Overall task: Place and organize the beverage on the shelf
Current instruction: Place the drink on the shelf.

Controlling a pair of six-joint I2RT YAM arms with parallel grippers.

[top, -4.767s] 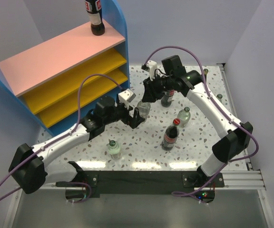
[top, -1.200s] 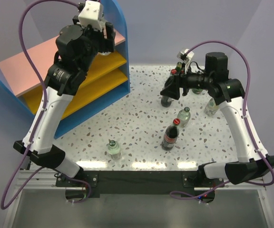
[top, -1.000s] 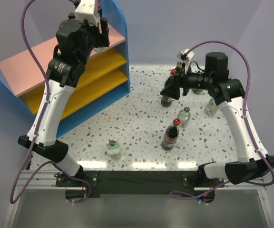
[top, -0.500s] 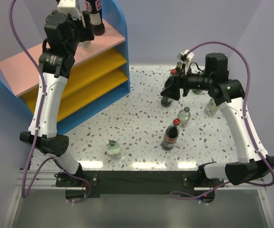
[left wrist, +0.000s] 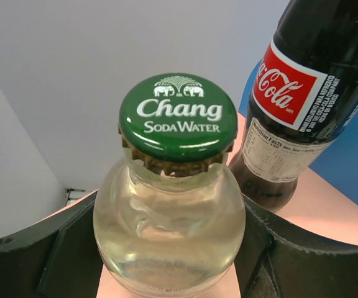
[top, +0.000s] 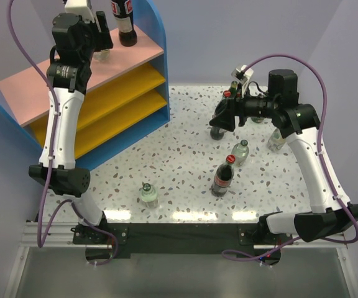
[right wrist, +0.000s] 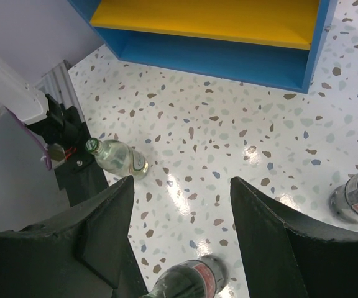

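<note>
- item: soda water bottle [left wrist: 169, 205], clear glass with a green crown cap, held up at the shelf [top: 157, 37] at 10 o'clock of the worktop [top: 179, 167].
- position: over the pink top board [top: 55, 81]. the cola bottle [left wrist: 303, 93] stands just beside it at 1 o'clock. whether its base rests on the board cannot be told.
- handling, judged: glass, so rigid, smooth, rather heavy for its size and breakable if dropped. the round belly could slip in a loose grip.
- where to hold, judged: across the widest part of the belly, below the neck, where both sides bear evenly.
- left fingers [left wrist: 42, 267]: closed in on the belly from 9 and 3 o'clock, touching the glass on both sides and carrying the bottle upright.
- right fingers [right wrist: 104, 248]: spread wide with nothing between them, hovering above the worktop at 2 o'clock.
- stock not yet shelved: second cola bottle [top: 222, 177] near centre and a green-capped bottle [top: 148, 194] at 7 o'clock, both on the worktop.
</note>
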